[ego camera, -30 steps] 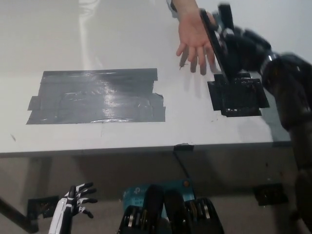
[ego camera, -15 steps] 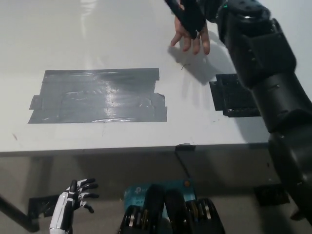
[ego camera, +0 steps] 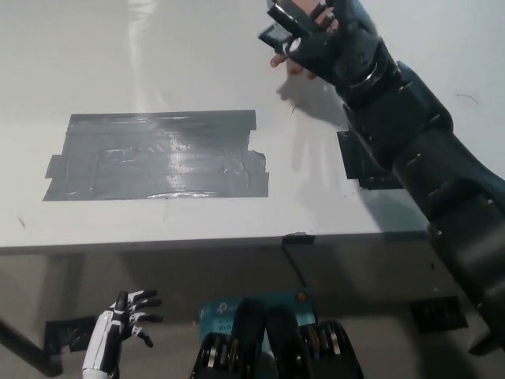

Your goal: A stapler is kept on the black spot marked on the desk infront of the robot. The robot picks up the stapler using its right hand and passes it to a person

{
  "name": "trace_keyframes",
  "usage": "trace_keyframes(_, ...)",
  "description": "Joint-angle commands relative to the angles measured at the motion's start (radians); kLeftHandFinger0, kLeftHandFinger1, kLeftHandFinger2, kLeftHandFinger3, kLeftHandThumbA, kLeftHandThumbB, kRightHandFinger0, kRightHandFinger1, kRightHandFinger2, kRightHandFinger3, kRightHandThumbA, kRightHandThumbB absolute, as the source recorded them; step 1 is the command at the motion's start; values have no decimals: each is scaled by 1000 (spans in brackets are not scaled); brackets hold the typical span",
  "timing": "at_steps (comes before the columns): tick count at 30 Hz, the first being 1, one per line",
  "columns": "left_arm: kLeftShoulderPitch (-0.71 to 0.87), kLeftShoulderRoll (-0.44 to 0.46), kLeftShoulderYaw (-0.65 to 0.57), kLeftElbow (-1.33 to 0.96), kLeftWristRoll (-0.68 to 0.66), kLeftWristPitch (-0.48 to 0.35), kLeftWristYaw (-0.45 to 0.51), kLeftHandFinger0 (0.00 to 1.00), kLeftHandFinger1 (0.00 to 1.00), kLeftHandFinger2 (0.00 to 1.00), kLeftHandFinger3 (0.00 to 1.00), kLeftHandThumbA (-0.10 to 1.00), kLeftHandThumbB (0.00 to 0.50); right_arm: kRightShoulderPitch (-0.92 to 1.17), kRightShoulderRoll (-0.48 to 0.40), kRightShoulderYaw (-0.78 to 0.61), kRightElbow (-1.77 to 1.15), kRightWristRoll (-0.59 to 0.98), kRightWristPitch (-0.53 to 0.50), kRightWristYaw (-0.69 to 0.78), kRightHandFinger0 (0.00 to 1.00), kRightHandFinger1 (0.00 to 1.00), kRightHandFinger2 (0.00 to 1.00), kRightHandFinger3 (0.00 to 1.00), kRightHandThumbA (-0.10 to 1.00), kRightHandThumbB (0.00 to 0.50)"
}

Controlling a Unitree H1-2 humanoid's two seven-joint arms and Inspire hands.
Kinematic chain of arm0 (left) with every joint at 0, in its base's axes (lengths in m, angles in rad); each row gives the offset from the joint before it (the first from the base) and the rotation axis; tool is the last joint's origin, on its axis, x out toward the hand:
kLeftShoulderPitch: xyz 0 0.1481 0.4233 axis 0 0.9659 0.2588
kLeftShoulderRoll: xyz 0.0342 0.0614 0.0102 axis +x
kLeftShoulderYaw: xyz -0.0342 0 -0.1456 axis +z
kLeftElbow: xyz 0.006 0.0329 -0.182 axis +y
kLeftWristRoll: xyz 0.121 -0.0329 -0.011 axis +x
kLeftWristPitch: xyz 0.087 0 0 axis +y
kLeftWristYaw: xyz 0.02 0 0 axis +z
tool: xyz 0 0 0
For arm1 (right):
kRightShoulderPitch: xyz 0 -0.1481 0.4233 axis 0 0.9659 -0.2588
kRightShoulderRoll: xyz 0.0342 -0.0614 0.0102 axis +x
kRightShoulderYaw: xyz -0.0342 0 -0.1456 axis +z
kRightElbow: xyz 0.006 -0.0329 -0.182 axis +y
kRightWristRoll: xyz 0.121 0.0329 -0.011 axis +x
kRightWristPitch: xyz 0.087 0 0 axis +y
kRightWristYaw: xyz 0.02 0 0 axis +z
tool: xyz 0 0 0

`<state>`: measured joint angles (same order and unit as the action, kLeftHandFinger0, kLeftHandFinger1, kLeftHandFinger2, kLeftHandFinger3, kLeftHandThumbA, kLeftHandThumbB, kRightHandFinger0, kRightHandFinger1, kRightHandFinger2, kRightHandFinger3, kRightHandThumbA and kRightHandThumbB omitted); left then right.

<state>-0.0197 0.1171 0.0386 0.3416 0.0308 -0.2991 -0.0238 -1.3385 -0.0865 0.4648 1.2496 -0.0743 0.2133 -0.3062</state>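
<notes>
My black right hand [ego camera: 330,41] is stretched out over the far side of the white desk [ego camera: 158,71], shut on the black stapler [ego camera: 278,30], whose end sticks out to the left of the hand. A person's hand [ego camera: 302,11] is right against the stapler and my hand, with fingertips showing below at the left; I cannot tell whether it grips the stapler. The black spot [ego camera: 357,164] on the desk has nothing on it and is partly hidden by my forearm. My white left hand [ego camera: 125,322] rests low at the bottom left, below the desk edge, fingers apart.
A large patch of grey tape [ego camera: 158,154] covers the desk's left middle. The desk's front edge [ego camera: 237,241] runs across the picture. Below it, a blue box [ego camera: 229,312] sits on the floor.
My right arm has reached farther out and to the left with the stapler, up to the person's hand, which has drawn back toward the top edge. The left hand stayed put.
</notes>
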Motion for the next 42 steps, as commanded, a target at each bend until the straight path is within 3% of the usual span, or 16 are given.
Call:
trace_keyframes(1, -23, 28, -14, -69, -15, 1, -40, 275, 501, 606, 640, 1000, 443, -218, -14, 91, 25, -223, -258, -229, 0, 0, 202, 113, 1000, 69)
trace_keyframes(2, -25, 27, -14, -69, -17, 7, -43, 276, 498, 602, 638, 1000, 448, -218, -20, 93, 26, -212, -261, -167, 435, 618, 899, 810, 1000, 202)
trace_keyframes(3, -27, 27, -15, -70, -19, 10, -46, 276, 497, 601, 637, 1000, 447, -219, -25, 93, 26, -200, -265, -114, 592, 783, 1000, 970, 1000, 155)
trace_keyframes(4, -28, 27, -16, -71, -20, 11, -48, 277, 494, 597, 637, 1000, 439, -218, -33, 84, 23, -175, -287, -16, 941, 1000, 1000, 1000, 1000, 272)
trace_keyframes(6, -30, 25, -17, -69, -22, 7, -51, 271, 481, 578, 633, 1000, 435, -219, -38, 77, 24, -157, -289, 68, 1000, 1000, 1000, 1000, 1000, 319)
trace_keyframes(7, -30, 25, -18, -69, -22, 7, -53, 269, 474, 568, 631, 1000, 435, -217, -38, 88, 20, -168, -279, 92, 1000, 1000, 1000, 1000, 1000, 406)
trace_keyframes(8, -29, 26, -19, -70, -20, 6, -53, 265, 470, 563, 634, 1000, 428, -216, -37, 94, 17, -176, -278, 100, 1000, 1000, 1000, 1000, 1000, 425)
trace_keyframes(13, -30, 29, -21, -77, -18, 11, -59, 278, 470, 547, 639, 1000, 433, -214, -38, 101, 23, -201, -285, 141, 1000, 1000, 1000, 1000, 1000, 454)
trace_keyframes(16, -37, 30, -21, -69, -21, 9, -63, 272, 456, 535, 641, 1000, 427, -213, -44, 90, 21, -207, -286, 164, 1000, 1000, 1000, 1000, 1000, 497)
trace_keyframes(24, -50, 29, -28, -65, -18, 0, -65, 263, 431, 508, 630, 1000, 436, -156, -111, 35, -143, -215, -301, 207, 1000, 1000, 1000, 1000, 1000, 500)
trace_keyframes(26, -58, 28, -26, -70, -22, 16, -65, 267, 434, 513, 622, 1000, 460, -106, -166, -5, -351, -200, -266, 250, 1000, 1000, 1000, 1000, 1000, 460)
trace_keyframes(28, -66, 27, -23, -76, -24, 29, -61, 258, 433, 521, 612, 1000, 449, -37, -225, -65, -606, -155, -238, 302, 1000, 1000, 1000, 1000, 1000, 420)
trace_keyframes(29, -71, 26, -22, -76, -23, 31, -58, 252, 429, 517, 606, 1000, 427, -10, -254, -77, -719, -160, -209, 319, 1000, 1000, 1000, 1000, 1000, 428)
trace_keyframes(33, -78, 29, -20, -74, -18, 29, -55, 247, 422, 497, 590, 1000, 429, 96, -342, -120, -1071, -138, -106, 403, 1000, 1000, 1000, 1000, 1000, 467)
trace_keyframes(39, -98, 28, -20, -57, -15, 29, -51, 258, 439, 508, 599, 1000, 430, 383, -492, -240, -1676, 4, 17, 459, 1000, 1000, 1000, 1000, 1000, 415)
trace_keyframes(42, -119, 26, -21, -45, -15, 30, -51, 257, 440, 516, 601, 1000, 426, 515, -542, -296, -1865, 34, 45, 444, 1000, 1000, 1000, 1000, 1000, 441)
